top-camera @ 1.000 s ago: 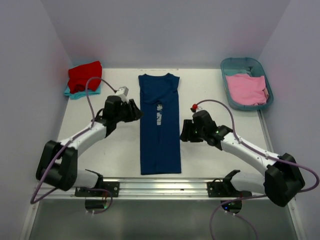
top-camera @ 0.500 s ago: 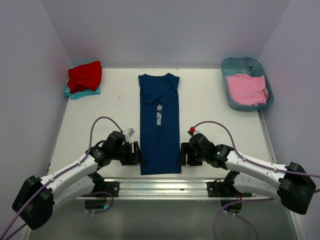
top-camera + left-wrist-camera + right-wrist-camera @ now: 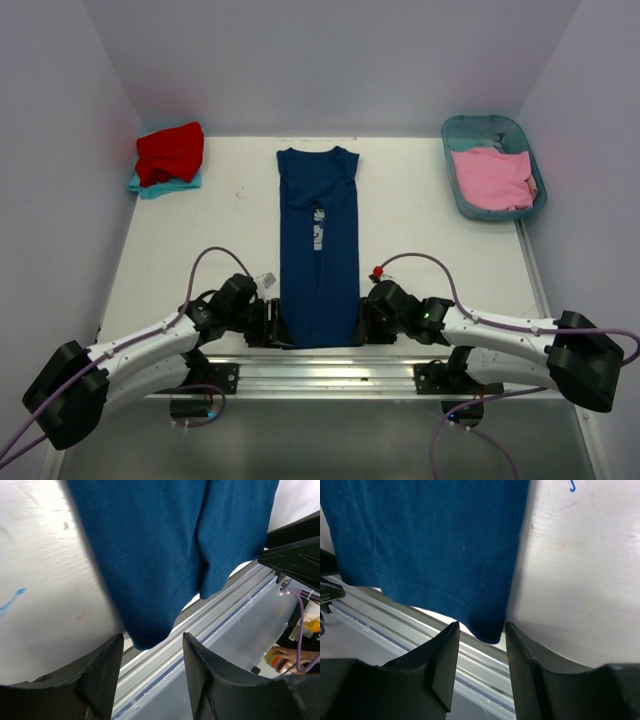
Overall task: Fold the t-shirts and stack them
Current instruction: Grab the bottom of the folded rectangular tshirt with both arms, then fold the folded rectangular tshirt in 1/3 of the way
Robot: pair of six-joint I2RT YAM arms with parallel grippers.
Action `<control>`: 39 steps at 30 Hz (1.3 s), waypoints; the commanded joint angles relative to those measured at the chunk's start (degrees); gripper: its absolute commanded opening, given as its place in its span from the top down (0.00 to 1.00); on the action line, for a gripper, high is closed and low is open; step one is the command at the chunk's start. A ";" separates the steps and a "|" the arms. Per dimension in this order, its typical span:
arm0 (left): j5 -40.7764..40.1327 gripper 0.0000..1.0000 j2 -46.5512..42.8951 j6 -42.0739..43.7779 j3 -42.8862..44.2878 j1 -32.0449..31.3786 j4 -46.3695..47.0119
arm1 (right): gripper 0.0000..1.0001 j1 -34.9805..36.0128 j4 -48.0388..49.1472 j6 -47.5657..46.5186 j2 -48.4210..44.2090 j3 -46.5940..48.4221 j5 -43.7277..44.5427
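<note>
Left gripper (image 3: 152, 642) and right gripper (image 3: 481, 630) stand part open, each framing a hem corner of the navy t-shirt (image 3: 320, 260) without pinching it (only the wrist views show this). Overhead, it lies lengthwise along the table (image 3: 420, 230) middle.

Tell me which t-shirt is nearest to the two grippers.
The navy blue t-shirt, spread long in the middle; left gripper and right gripper flank its near hem. The red t-shirt lies far left, the pink t-shirt in the tub.
</note>
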 commanded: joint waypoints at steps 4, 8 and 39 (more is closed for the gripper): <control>-4.12 0.46 4.07 0.31 -1.62 -1.28 -0.03 | 0.57 1.04 2.72 2.78 -0.08 -0.39 3.07; -6.93 0.54 4.42 0.40 -2.41 -1.37 0.67 | 0.64 1.22 2.37 2.87 -0.96 -0.92 3.69; -20.56 1.00 -0.86 7.51 11.63 -2.16 -4.25 | 1.00 1.22 -7.83 -7.32 -2.90 13.92 16.69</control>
